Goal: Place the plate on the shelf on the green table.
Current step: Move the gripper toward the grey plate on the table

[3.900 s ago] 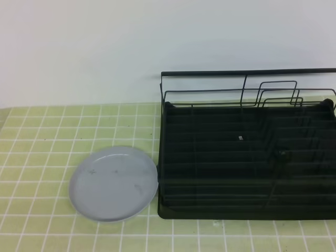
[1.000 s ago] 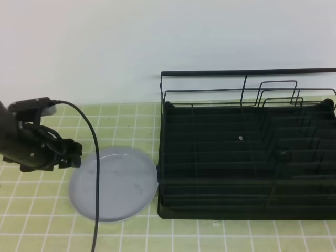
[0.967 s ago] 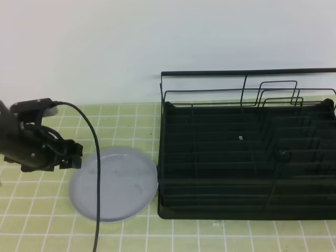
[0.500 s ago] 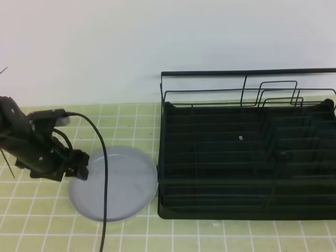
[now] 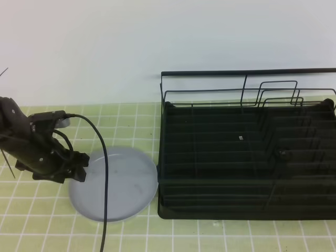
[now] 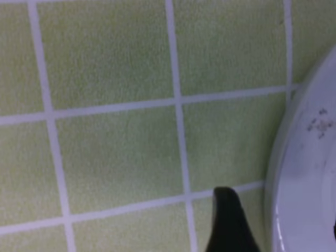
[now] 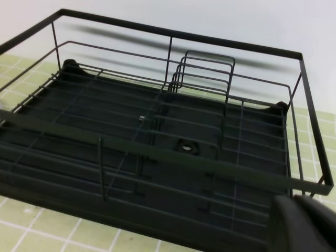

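The plate (image 5: 114, 184) is lying flat on the green table (image 5: 37, 220) – rim touching the shelf (image 5: 247, 157); the left gripper (image 5: 79, 170) is straddling its left edge, jaws parted, not clamped, while the right gripper (image 7: 304, 226) is staying out of the high view, closed on nothing.

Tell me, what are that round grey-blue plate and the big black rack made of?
The round pale grey-blue plate looks like smooth ceramic or melamine: an even matte sheen with faint specks; which of the two cannot be told. The large black wire rack looks like thin coated metal rods, uniformly matte black, over a solid black tray base, probably plastic.
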`<state>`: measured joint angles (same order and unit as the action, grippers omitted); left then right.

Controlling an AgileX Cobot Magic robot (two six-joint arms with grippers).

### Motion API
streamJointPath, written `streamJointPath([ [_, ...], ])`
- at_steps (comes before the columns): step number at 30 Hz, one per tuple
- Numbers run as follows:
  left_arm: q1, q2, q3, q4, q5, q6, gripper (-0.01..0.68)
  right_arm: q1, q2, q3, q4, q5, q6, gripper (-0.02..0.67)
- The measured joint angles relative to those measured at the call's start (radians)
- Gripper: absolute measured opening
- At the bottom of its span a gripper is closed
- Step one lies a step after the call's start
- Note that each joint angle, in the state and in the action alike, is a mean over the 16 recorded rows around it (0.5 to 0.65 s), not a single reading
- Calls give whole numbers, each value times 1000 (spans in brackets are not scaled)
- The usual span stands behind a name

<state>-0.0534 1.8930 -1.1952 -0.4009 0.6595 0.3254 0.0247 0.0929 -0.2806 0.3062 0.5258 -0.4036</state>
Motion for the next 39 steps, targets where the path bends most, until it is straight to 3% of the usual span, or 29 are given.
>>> streamJointPath([
  [26, 0, 0, 0, 53, 29, -15, 252, 0, 0, 0, 0, -5, 0, -3],
  [39, 0, 0, 0, 35, -19, -7, 325, 0, 0, 2, 2, -6, 0, -3],
])
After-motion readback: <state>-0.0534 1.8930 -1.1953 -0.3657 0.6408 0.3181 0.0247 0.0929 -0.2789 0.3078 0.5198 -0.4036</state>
